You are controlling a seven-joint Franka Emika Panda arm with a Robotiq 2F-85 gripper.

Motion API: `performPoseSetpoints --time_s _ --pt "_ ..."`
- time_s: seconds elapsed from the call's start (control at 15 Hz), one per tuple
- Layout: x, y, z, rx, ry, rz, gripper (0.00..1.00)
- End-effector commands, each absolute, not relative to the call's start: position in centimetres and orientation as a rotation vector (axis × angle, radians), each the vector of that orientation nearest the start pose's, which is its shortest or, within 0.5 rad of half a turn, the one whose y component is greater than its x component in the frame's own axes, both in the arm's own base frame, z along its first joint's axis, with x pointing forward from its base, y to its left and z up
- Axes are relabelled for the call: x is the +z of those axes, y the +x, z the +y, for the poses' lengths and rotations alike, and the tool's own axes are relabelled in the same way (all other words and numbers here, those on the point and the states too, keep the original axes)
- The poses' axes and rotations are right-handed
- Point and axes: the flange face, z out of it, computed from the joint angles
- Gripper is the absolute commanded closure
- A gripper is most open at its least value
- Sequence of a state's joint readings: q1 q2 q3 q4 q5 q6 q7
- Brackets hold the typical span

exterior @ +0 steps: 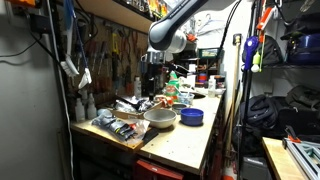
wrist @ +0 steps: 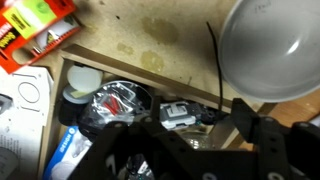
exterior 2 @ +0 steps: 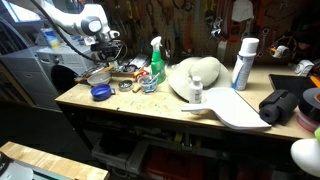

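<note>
Gray bowl (exterior: 160, 118): one, sitting near end edge of bench (exterior: 190, 145), by robot. One blue bowl (exterior: 192, 116) sitting just beside it. One green spray bottle (exterior 2: 156, 65) standing mid-bench. One tall white can (exterior 2: 243, 63) standing nearer back edge. Gripper (exterior: 150, 85) hanging just beside gray bowl, on back-edge side, higher up, not touching it. Jaws standing wide apart, holding nothing. One red and yellow pack (wrist: 35, 25) lying close by, its writing too blurry for reading.

Wooden workbench (exterior 2: 130, 103) carries spray bottle (exterior 2: 156, 65), blue dish (exterior 2: 100, 92), metal bowl (exterior: 160, 118).
</note>
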State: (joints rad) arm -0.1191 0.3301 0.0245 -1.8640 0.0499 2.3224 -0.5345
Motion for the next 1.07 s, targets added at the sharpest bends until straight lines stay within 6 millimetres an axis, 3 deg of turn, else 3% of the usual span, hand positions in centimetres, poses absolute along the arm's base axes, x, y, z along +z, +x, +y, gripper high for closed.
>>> performPoseSetpoints --time_s 0.0,0.2,0.33,0.47,0.6,0.93,1.0 --pt "35.2 64.3 -3.5 -0.245 -2.972 -0.609 0.0" --pt "34.0 64.8 -2.3 -0.232 -2.955 -0.588 0.03" --pt "33.2 64.9 -2.3 -0.201 -2.966 -0.527 0.25" --pt "32.4 65.0 -2.3 -0.164 -2.981 -0.442 0.35" --pt "31.9 65.0 -2.2 -0.127 -3.001 -0.345 0.39" --pt "31.4 64.9 -2.4 -0.095 -3.026 -0.113 0.29" --pt "31.4 64.9 -2.4 -0.095 -3.026 -0.082 0.34"
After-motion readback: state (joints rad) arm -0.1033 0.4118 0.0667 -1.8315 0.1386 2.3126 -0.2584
